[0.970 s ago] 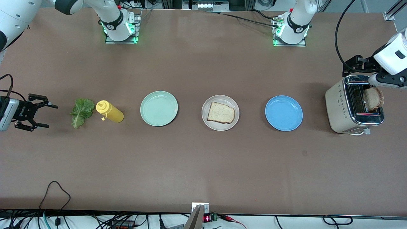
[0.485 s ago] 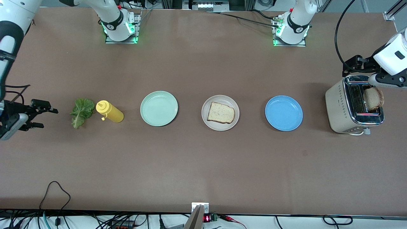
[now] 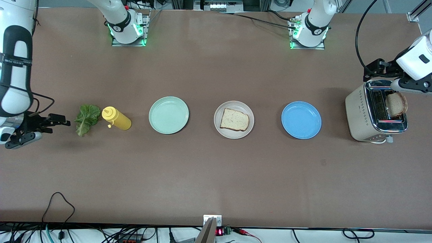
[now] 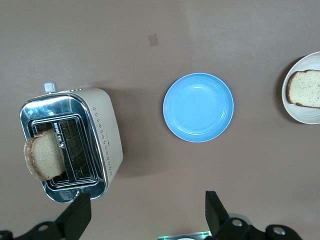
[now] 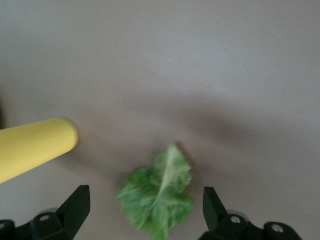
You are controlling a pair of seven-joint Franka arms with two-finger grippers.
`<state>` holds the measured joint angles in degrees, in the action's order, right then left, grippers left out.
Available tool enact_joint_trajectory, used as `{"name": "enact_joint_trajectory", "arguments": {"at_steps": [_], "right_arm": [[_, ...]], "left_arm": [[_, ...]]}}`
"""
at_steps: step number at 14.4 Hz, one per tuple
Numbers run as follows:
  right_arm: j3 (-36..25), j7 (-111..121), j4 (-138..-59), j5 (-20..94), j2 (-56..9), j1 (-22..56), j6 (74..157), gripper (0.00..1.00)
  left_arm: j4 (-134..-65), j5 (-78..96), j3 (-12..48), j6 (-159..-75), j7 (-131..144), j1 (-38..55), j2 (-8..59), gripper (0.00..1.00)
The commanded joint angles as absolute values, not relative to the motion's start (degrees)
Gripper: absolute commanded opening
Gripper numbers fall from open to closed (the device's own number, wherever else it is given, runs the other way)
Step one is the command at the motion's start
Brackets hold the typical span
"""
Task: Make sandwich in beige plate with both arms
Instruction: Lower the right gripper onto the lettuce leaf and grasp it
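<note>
One toast slice (image 3: 235, 119) lies on the beige plate (image 3: 234, 135) at the table's middle; both also show in the left wrist view, the slice (image 4: 305, 88) on the plate (image 4: 295, 113). A second slice (image 3: 396, 104) stands in the toaster (image 3: 362, 114) and shows in the left wrist view (image 4: 44, 155). My left gripper (image 3: 393, 82) hangs open and empty over the toaster (image 4: 102, 135). The green lettuce leaf (image 3: 86, 118) lies near the right arm's end. My right gripper (image 3: 54, 129) is open, well above the table and short of the leaf (image 5: 159, 197), which shows between its fingers.
A yellow squeeze bottle (image 3: 116, 118) lies beside the lettuce, toward the plates, and shows in the right wrist view (image 5: 35, 147). A mint-green plate (image 3: 168, 115) and a blue plate (image 3: 301, 120) flank the beige plate. Cables run along the table edge nearest the front camera.
My right gripper has moved toward the lettuce leaf, still open. The left gripper and the toast in the toaster have not moved.
</note>
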<state>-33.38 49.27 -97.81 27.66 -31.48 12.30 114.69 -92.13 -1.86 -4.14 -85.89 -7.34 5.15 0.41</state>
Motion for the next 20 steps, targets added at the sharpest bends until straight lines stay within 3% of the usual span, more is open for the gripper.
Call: {"name": "enact_joint_trajectory", "arguments": {"at_steps": [1,7,12,13,14,15,16,17,20], "right_arm": [[-28.49,46.42,-111.67,26.28,-26.99,11.08,131.16,1.00],[-22.59,34.63,-121.98,26.02,-27.51,11.34,151.14,1.00],[-21.88,34.98,-122.61,22.32,-27.69,10.72,153.28,1.00],[-21.88,35.15,-122.78,22.24,-27.60,10.64,153.19,0.85],[-21.88,35.50,-122.87,21.80,-27.68,10.55,153.02,0.56],[-21.88,35.86,-122.96,20.67,-27.69,10.29,152.93,0.40],[-21.88,37.86,-122.96,18.74,-27.51,9.94,152.84,0.16],[-21.88,42.23,-122.96,18.46,-27.42,8.97,152.75,0.04],[-21.80,48.25,-122.52,18.46,-27.07,7.65,152.75,0.00]], "left_arm": [[-90.70,-1.49,-4.31,-84.73,-7.21,5.19,0.97,1.00],[-90.70,-1.49,-4.31,-84.73,-7.21,5.10,0.97,1.00],[-90.70,-1.49,-4.31,-84.73,-7.21,5.10,0.97,1.00],[-90.70,-1.49,-4.31,-84.73,-7.21,5.10,0.97,1.00],[-90.70,-1.49,-4.31,-84.64,-7.21,5.10,0.97,1.00],[-90.70,-1.49,-4.31,-84.73,-7.21,5.10,0.97,1.00],[-90.70,-1.49,-4.31,-84.64,-7.21,5.10,0.97,1.00],[-90.70,-1.49,-4.31,-84.64,-7.21,5.10,0.97,1.00],[-90.70,-1.49,-4.31,-84.64,-7.21,5.10,0.97,1.00]]}}
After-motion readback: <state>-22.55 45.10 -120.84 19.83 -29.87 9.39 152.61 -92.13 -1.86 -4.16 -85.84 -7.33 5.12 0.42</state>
